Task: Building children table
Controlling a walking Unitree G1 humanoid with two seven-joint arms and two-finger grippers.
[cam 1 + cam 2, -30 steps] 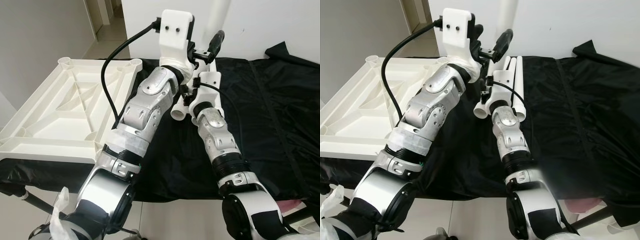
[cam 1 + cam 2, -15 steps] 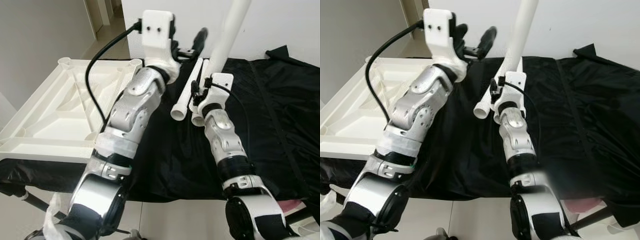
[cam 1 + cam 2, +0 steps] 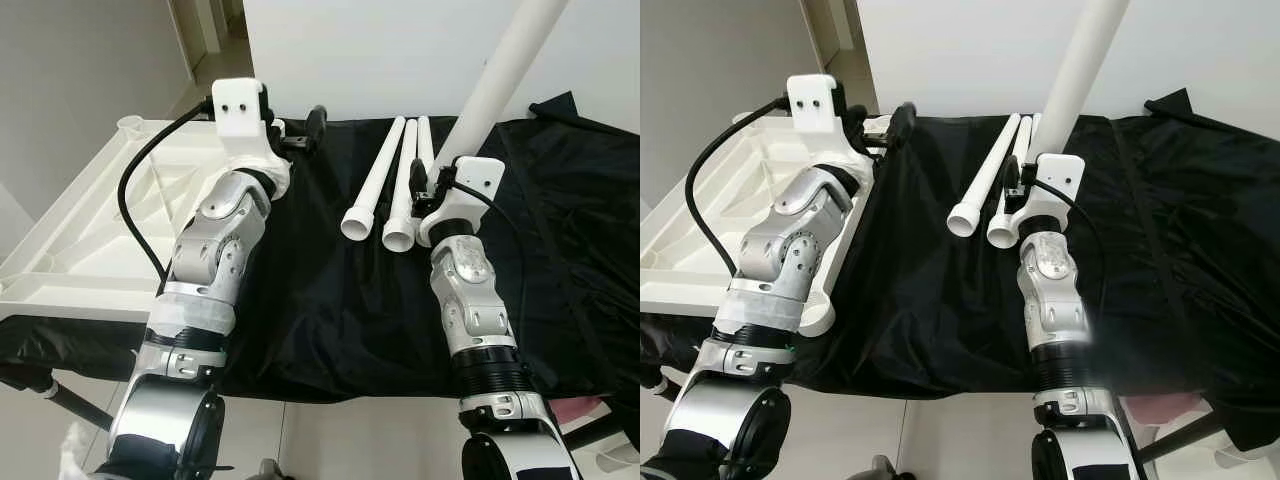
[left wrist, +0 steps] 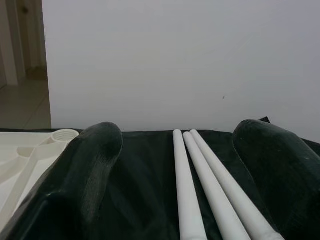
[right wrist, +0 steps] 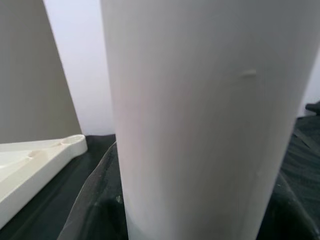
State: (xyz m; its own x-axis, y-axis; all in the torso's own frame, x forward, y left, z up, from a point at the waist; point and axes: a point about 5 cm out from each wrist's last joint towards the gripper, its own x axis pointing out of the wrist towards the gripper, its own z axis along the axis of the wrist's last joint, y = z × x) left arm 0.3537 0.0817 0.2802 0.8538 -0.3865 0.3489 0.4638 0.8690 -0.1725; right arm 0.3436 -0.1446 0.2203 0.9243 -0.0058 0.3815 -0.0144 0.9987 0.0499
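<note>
The white plastic tabletop [image 3: 95,225] lies upside down at the left, ribs and round leg sockets facing up. Three white legs [image 3: 378,182] lie side by side on the black cloth [image 3: 330,290]. My right gripper [image 3: 438,186] is shut on a fourth white leg [image 3: 502,82], which stands tilted up and to the right from the cloth; that leg [image 5: 200,125] is close before the right wrist camera. My left gripper [image 3: 298,135] hovers open and empty by the tabletop's far right corner; its fingers [image 4: 97,155] frame the lying legs [image 4: 200,190].
A white wall stands just behind the cloth-covered surface. A folded edge of black cloth [image 3: 560,105] rises at the far right. A corner socket [image 4: 64,134] of the tabletop sits left of the left gripper. Tiled floor and a doorway lie beyond the tabletop.
My left arm has swung down and left, from high over the middle to the tabletop's far corner. The right gripper has tipped its held leg further right, uncovering the three lying legs.
</note>
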